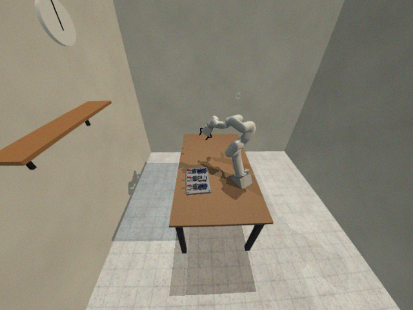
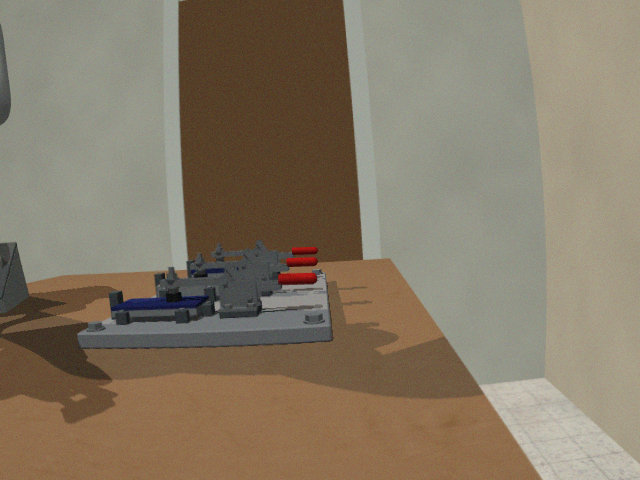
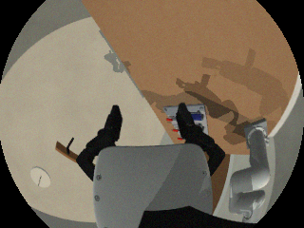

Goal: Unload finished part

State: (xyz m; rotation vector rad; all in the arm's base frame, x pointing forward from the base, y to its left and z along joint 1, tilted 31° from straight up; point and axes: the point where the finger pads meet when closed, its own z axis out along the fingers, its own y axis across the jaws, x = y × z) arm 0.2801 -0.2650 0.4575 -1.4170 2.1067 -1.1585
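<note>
A grey fixture plate (image 1: 198,181) lies on the brown table, left of my arm's base. It holds three parts in a row, each under a toggle clamp with a red handle (image 2: 297,278). The near and far parts are blue blanks (image 2: 157,303); the middle part (image 1: 199,178) is grey. All three handles lie low. My gripper (image 1: 204,133) is open and empty, high above the table's far end, far from the fixture. In the wrist view the open fingers frame the wall and table edge, with the fixture small behind the right finger.
My arm's base (image 1: 241,180) stands on the table right of the fixture. A wooden shelf (image 1: 50,133) and a round clock (image 1: 55,20) hang on the left wall. A brown door (image 2: 268,129) is behind the table in the exterior view.
</note>
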